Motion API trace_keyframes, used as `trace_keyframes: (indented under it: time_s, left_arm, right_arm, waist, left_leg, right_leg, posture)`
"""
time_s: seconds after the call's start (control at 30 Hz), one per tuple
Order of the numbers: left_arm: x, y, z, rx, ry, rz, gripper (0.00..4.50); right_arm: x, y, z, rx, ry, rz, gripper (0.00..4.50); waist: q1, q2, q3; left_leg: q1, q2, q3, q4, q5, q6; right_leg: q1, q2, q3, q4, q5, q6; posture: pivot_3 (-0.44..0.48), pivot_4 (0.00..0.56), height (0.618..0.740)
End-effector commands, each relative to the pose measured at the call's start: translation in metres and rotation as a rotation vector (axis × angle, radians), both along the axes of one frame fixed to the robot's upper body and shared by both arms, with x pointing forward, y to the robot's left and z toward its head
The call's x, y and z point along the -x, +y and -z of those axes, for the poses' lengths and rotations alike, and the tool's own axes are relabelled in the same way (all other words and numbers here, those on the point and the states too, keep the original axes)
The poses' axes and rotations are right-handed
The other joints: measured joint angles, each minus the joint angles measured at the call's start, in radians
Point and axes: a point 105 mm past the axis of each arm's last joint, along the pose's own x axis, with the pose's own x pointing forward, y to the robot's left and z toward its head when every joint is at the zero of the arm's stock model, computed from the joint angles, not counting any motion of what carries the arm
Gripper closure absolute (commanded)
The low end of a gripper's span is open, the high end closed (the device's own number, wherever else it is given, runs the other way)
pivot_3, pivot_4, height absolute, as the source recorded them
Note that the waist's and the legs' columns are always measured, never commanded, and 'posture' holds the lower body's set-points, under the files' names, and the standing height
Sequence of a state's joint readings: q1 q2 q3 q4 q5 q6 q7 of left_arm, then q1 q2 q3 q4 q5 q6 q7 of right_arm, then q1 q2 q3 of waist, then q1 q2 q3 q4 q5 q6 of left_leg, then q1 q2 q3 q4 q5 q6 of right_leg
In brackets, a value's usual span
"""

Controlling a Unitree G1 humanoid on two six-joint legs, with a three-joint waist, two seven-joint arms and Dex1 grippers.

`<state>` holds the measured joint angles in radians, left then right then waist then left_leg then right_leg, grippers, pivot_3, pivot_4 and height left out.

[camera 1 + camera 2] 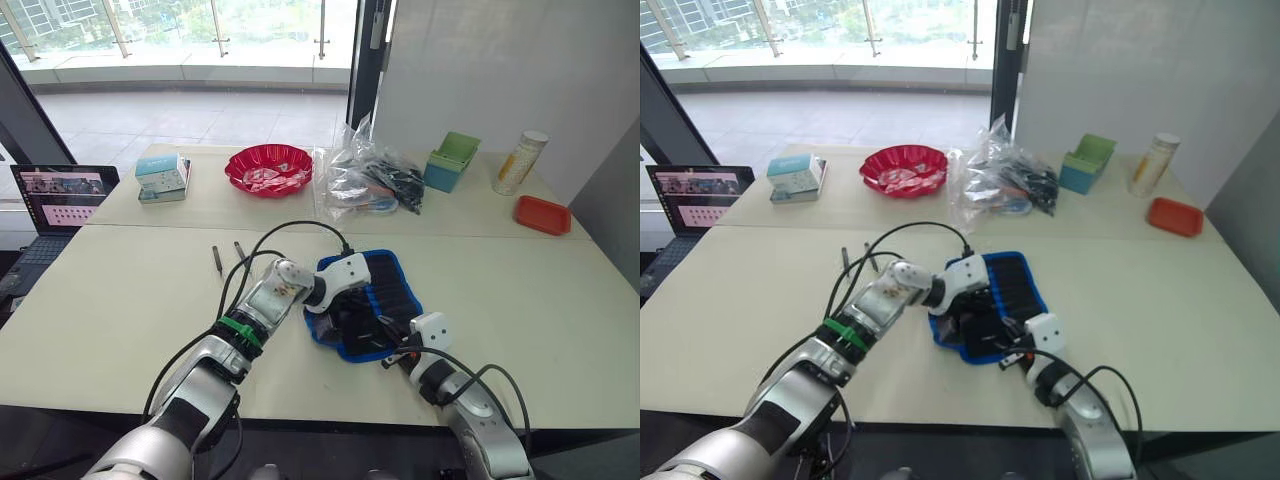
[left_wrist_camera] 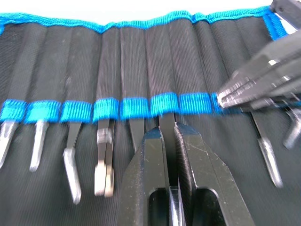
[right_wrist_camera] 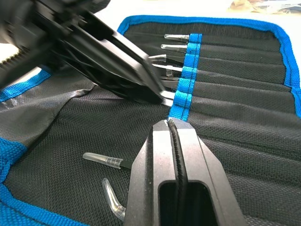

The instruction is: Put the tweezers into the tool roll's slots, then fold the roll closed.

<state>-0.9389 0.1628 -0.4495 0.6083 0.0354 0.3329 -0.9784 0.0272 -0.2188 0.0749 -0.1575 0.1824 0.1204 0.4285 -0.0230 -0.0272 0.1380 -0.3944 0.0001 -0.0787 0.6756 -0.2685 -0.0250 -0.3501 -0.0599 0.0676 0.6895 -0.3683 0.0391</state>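
The left gripper (image 2: 170,136) is pinched tight on a tweezers (image 2: 167,123) at the tool roll's (image 1: 385,290) blue slot band. The right gripper (image 3: 170,123) is closed there too. Two loose tweezers (image 1: 228,256) lie on bare table (image 1: 120,300) left of the roll.

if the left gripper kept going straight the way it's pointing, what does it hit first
Probably the tool roll itself: the left gripper points at the blue band across the slots, its fingers shut on a tweezer already entering a slot. Depth is unclear.
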Motion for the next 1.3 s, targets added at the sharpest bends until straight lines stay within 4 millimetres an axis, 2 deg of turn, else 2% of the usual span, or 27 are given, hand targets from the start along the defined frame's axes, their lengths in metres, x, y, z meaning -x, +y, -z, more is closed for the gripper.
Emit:
trace_keyframes:
  time_s: [0.03,0.23,0.33,0.47,0.5,0.6,0.7,0.8,0.87,0.93,1.03,1.13,1.2,1.3]
  left_arm:
    - [-0.003,-0.020,-0.010,0.044,-0.042,0.026,4.49]
    - [-0.004,-0.032,-0.004,0.067,-0.067,0.053,4.49]
    - [-0.002,-0.027,0.003,0.061,-0.027,0.046,4.49]
    - [-0.003,-0.020,0.002,0.074,-0.015,0.037,4.49]
    - [-0.003,-0.018,0.001,0.076,-0.016,0.035,3.66]
    - [-0.005,-0.004,-0.007,0.102,-0.004,0.011,2.71]
    - [-0.005,0.018,-0.023,0.161,0.018,-0.022,1.73]
    - [-0.002,0.050,-0.067,0.314,-0.025,-0.099,0.75]
    - [0.005,0.063,-0.087,0.407,-0.018,-0.127,0.08]
    - [0.008,0.080,-0.094,0.445,-0.023,-0.175,0.03]
    - [0.003,0.120,-0.100,0.535,-0.030,-0.341,0.03]
    - [0.001,0.147,-0.093,0.539,-0.057,-0.448,0.03]
    - [0.000,0.174,-0.088,0.566,-0.092,-0.559,0.03]
    - [0.008,0.227,-0.073,0.600,-0.184,-0.795,0.03]
  right_arm:
    - [0.006,0.000,0.015,0.008,0.065,-0.006,4.50]
    - [0.008,0.001,0.018,0.005,0.076,0.001,4.50]
    - [0.008,0.000,0.019,0.006,0.080,0.007,4.50]
    - [0.007,-0.001,0.020,0.010,0.082,0.011,4.50]
    - [0.007,-0.001,0.020,0.012,0.083,0.012,4.50]
    - [0.006,-0.004,0.021,0.015,0.087,0.028,4.50]
    - [0.007,-0.007,0.022,-0.016,0.088,0.065,4.50]
    - [0.006,-0.012,0.013,-0.076,0.048,0.085,4.50]
    - [0.005,-0.015,0.009,-0.096,0.029,0.094,4.50]
    - [0.005,-0.017,0.008,-0.095,0.022,0.094,4.50]
    - [0.003,-0.019,0.009,-0.094,0.021,0.095,4.50]
    - [0.002,-0.020,0.009,-0.095,0.021,0.092,4.50]
    - [0.002,-0.019,0.010,-0.090,0.025,0.085,4.50]
    - [0.001,-0.019,0.013,-0.085,0.035,0.074,4.50]
  waist:
    - [0.006,0.000,0.000]
    - [0.010,0.000,0.000]
    - [0.010,0.000,0.000]
    - [0.006,0.000,0.000]
    - [0.005,0.000,0.000]
    - [0.003,0.000,0.000]
    - [-0.004,0.000,0.000]
    - [-0.017,0.001,0.000]
    - [-0.014,0.001,0.000]
    - [-0.009,0.001,0.000]
    - [-0.009,0.001,0.000]
    - [-0.012,0.001,0.000]
    - [-0.013,0.001,0.000]
    - [-0.017,0.002,0.000]
  left_leg:
    - [0.000,0.000,0.000,0.001,0.000,0.000]
    - [-0.003,-0.001,0.000,0.003,0.000,0.000]
    - [-0.003,-0.001,0.000,0.003,0.000,0.000]
    - [-0.003,-0.001,0.000,0.003,0.000,0.000]
    - [-0.003,-0.001,0.000,0.003,0.000,0.000]
    - [-0.003,-0.001,0.000,0.003,0.000,0.000]
    - [-0.002,-0.001,-0.001,0.002,0.000,0.000]
    - [-0.002,0.000,-0.003,0.002,0.000,0.000]
    - [-0.003,0.001,-0.005,0.002,0.000,0.000]
    - [-0.003,0.000,-0.006,0.003,0.000,0.000]
    - [-0.002,-0.001,-0.006,0.003,0.000,0.000]
    - [-0.001,-0.001,-0.006,0.003,0.000,0.000]
    - [-0.001,-0.001,-0.006,0.003,0.000,0.000]
    - [0.000,0.000,-0.005,0.002,0.000,0.000]
  right_leg:
    - [0.000,0.000,0.000,0.000,0.000,0.000]
    - [0.000,0.000,-0.001,0.000,0.000,0.000]
    - [0.000,0.000,-0.001,0.000,0.000,0.000]
    - [0.000,0.000,-0.001,0.001,0.000,0.000]
    - [0.000,0.000,-0.001,0.002,0.000,0.000]
    - [-0.001,0.000,-0.002,0.005,0.000,0.000]
    - [-0.001,0.000,-0.001,0.005,0.000,0.000]
    - [-0.002,0.001,-0.002,0.007,0.000,0.000]
    - [-0.002,0.001,-0.002,0.009,0.000,0.000]
    - [-0.001,-0.001,-0.002,0.010,0.000,0.000]
    - [0.000,-0.001,-0.002,0.009,0.000,0.000]
    - [-0.001,0.000,-0.002,0.009,0.000,0.000]
    - [-0.001,0.000,-0.002,0.009,0.000,0.000]
    - [-0.001,-0.001,-0.002,0.009,0.000,0.000]
  posture:
    - [0.000,0.150,0.740]
    - [0.000,0.150,0.740]
    - [0.000,0.150,0.740]
    - [0.000,0.150,0.740]
    - [0.000,0.150,0.740]
    - [0.000,0.150,0.740]
    - [0.000,0.150,0.740]
    - [0.000,0.150,0.740]
    - [0.000,0.150,0.740]
    - [0.000,0.150,0.740]
    - [0.000,0.150,0.740]
    - [0.000,0.150,0.740]
    - [0.000,0.150,0.740]
    - [0.000,0.150,0.740]
